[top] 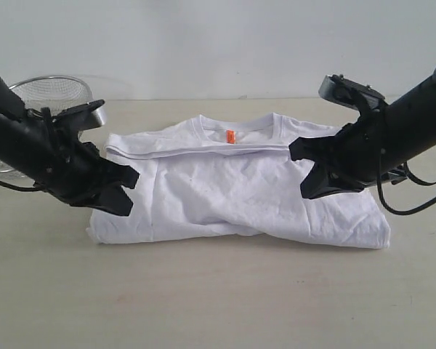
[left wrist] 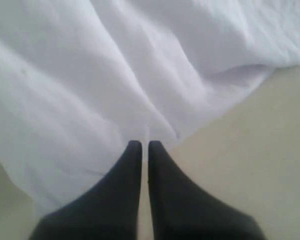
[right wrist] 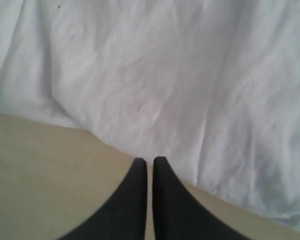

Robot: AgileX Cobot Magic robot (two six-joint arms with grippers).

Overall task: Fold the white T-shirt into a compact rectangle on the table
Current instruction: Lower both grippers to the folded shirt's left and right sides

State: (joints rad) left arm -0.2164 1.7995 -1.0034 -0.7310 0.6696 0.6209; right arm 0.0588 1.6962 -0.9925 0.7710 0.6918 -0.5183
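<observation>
White T-shirt (top: 232, 196) is being seen at centre frame in the exterior view, lying on the table (top: 203, 305), already folded into a rough rectangle. The collar is being pointed toward the top of the frame, with the orange neck tag (top: 230, 136) showing at upper centre and a folded band of cloth running across just below it. The lower edge is being left uneven: the lower right corner is sticking out further than the lower left. Left gripper (top: 127, 190) is being positioned at the shirt's left edge, centre left of frame, overlapping the cloth there. Right gripper (top: 305, 174) is being positioned over the shirt's right side, centre right of frame. In the left wrist view the two black fingers (left wrist: 125, 190) are being pressed together with only a thin slit between them, tips set right at a raised crease of white cloth near the shirt's edge. A pale sliver is being seen in the slit — whether fabric is being pinched cannot be told. In the right wrist view the fingers (right wrist: 132, 200) are likewise being pressed together, tips placed at the shirt's border where cloth meets bare tabletop — whether cloth is being caught there cannot be told either. A wire mesh basket (top: 51, 91) is being partly hidden behind the left arm at the upper left of the frame, near the shirt's upper left corner.
</observation>
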